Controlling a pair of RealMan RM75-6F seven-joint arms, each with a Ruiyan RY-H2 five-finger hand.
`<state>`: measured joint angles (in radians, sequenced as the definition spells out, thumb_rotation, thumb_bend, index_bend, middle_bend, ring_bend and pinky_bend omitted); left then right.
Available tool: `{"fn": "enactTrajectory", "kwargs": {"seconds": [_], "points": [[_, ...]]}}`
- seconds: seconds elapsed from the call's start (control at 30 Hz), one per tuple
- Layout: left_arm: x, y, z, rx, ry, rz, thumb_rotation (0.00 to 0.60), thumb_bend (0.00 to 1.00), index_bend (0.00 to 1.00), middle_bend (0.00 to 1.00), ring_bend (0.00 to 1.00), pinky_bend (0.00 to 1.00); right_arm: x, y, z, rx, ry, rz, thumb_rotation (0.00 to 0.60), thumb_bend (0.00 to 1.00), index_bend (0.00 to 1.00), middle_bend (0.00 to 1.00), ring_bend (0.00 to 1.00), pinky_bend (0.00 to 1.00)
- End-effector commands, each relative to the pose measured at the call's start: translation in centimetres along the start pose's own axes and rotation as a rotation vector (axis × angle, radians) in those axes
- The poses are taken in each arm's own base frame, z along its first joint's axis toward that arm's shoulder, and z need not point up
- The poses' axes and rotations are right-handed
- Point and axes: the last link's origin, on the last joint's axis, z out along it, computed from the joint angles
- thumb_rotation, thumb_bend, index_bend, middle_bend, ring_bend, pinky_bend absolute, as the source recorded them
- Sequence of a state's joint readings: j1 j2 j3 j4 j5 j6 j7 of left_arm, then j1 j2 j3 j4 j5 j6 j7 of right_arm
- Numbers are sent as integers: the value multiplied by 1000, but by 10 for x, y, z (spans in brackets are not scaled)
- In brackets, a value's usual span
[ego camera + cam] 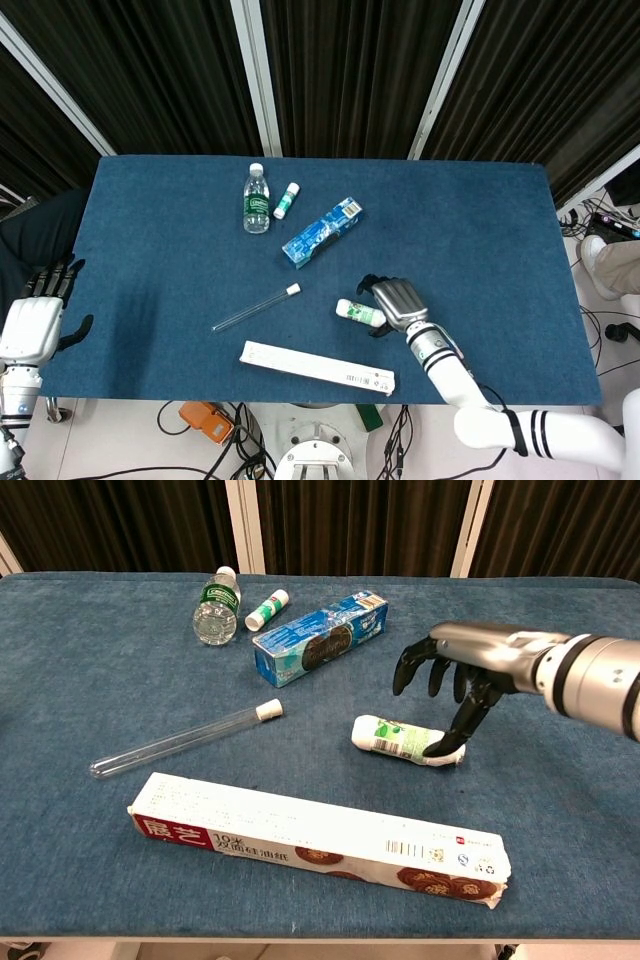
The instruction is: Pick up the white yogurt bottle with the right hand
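The white yogurt bottle (351, 310) (393, 738) lies on its side on the blue table (480, 230), cap end to the right. My right hand (397, 302) (462, 675) hovers just above its cap end with fingers spread and pointing down. One fingertip (438, 747) reaches the bottle's neck; nothing is gripped. In the head view the hand hides only the bottle's right tip. My left hand (30, 325) hangs beside the table's left edge, fingers apart and empty.
A blue carton (322, 231) (318, 637) lies behind the bottle. A glass test tube (255, 307) (185, 740) lies to its left, a long white box (316, 367) (320, 840) in front. A water bottle (257, 200) and a small tube (287, 200) lie further back.
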<state>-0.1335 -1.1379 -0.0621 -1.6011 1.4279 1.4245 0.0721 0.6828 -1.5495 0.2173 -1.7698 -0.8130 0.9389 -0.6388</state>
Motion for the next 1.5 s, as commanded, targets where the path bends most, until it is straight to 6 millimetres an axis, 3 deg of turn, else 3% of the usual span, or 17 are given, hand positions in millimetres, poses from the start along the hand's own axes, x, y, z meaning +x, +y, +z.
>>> {"fn": "enactTrajectory", "kwargs": {"seconds": [0.03,0.33,0.5,0.77,0.93,1.13,1.33,1.5], "points": [[0,0,0,1,-2,4,600,311,48,0,1,126,-9,-3,9,-13,-20,-9,600,170,399,305,380,439],[1,-1,0,7,-1,-2,600,311,48,0,0,127,-24,-10,34,-50,8,-10,600,170,434,348,436,483],[1,-1,0,8,-3,-6,600,311,48,0,0,127,-30,-15,44,-54,11,14,600,183,510,402,525,595],[0,-1,0,10,-22,-14,600,311,48,0,7,130,-31,-22,52,-35,68,63,600,416,761,599,759,939],[0,-1,0,11,-20,-17,600,311,61,0,15,136,-28,-22,52,-28,81,79,600,551,908,692,853,1000],[1,-2,-1,22,-16,-24,600,310,61,0,16,136,2,-11,56,-60,189,184,600,609,927,704,866,1000],[1,-3,-1,24,-21,-23,600,311,61,0,17,138,48,10,54,-97,338,316,600,610,928,704,867,1000],[2,-4,-1,29,-20,-27,600,311,61,0,18,139,93,25,39,-90,505,399,600,610,928,704,867,1000]]}}
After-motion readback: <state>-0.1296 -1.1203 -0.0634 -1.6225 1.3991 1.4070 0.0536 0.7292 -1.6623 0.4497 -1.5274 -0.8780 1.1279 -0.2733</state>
